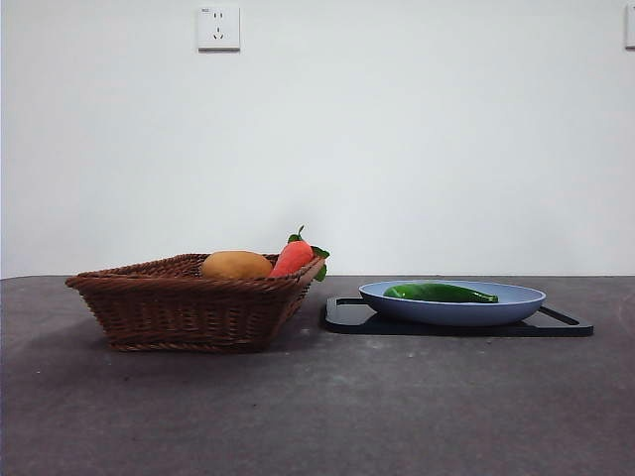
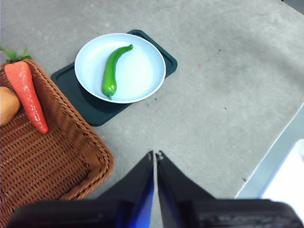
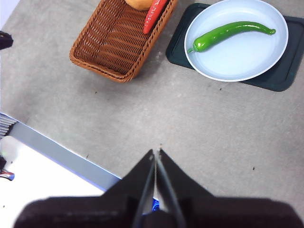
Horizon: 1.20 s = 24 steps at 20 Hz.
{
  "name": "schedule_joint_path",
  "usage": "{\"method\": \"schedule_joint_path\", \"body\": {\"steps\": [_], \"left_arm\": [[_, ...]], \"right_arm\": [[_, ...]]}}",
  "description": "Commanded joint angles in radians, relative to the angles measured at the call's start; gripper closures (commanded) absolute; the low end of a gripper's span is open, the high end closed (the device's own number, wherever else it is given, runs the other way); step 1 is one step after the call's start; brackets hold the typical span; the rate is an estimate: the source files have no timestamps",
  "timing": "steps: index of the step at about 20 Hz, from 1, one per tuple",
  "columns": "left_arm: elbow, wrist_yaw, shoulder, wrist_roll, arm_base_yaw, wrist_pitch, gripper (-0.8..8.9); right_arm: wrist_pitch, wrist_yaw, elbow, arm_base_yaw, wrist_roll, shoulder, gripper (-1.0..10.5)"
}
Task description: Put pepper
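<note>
The green pepper (image 1: 441, 293) lies in a pale blue plate (image 1: 516, 305) that stands on a dark tray (image 1: 571, 325), right of centre. It also shows in the left wrist view (image 2: 112, 71) and in the right wrist view (image 3: 230, 33). My left gripper (image 2: 155, 155) is shut and empty, held above the table, apart from the plate (image 2: 142, 85) and next to the basket's corner. My right gripper (image 3: 156, 153) is shut and empty, high above bare table, well away from the plate (image 3: 237, 61). Neither arm shows in the front view.
A brown wicker basket (image 1: 169, 302) stands left of the plate, holding a red-orange carrot-like item (image 1: 291, 258) and a yellow-orange oval fruit (image 1: 235, 266). The basket also shows in the left wrist view (image 2: 42, 161) and in the right wrist view (image 3: 114, 42). The table's edge (image 3: 66, 152) lies near my right gripper.
</note>
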State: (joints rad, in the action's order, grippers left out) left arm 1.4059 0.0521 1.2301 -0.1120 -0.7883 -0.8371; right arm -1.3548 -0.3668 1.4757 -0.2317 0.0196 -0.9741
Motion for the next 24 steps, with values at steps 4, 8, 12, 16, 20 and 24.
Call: {"method": "schedule_joint_path", "body": {"steps": [4, 8, 12, 16, 20, 24], "left_arm": [[0.021, 0.001, 0.010, 0.010, -0.009, 0.006, 8.05], [0.021, 0.001, 0.010, 0.010, -0.009, 0.006, 8.06], [0.021, 0.001, 0.010, 0.011, -0.009, 0.006, 8.06], [0.021, -0.001, 0.002, 0.106, 0.019, 0.033, 8.06], [0.019, -0.006, -0.058, 0.244, 0.148, 0.230, 8.06], [-0.040, 0.005, -0.196, 0.248, 0.342, 0.420, 8.06]], "right_arm": [[-0.017, 0.003, 0.016, -0.005, 0.016, -0.013, 9.4], [-0.017, 0.003, 0.016, -0.005, 0.016, -0.012, 9.4], [-0.017, 0.003, 0.016, -0.005, 0.016, -0.012, 9.4], [-0.016, 0.003, 0.016, -0.005, 0.016, -0.012, 9.4], [-0.016, 0.003, 0.016, -0.005, 0.016, -0.012, 9.4], [-0.016, 0.003, 0.016, -0.005, 0.016, -0.012, 9.4]]}}
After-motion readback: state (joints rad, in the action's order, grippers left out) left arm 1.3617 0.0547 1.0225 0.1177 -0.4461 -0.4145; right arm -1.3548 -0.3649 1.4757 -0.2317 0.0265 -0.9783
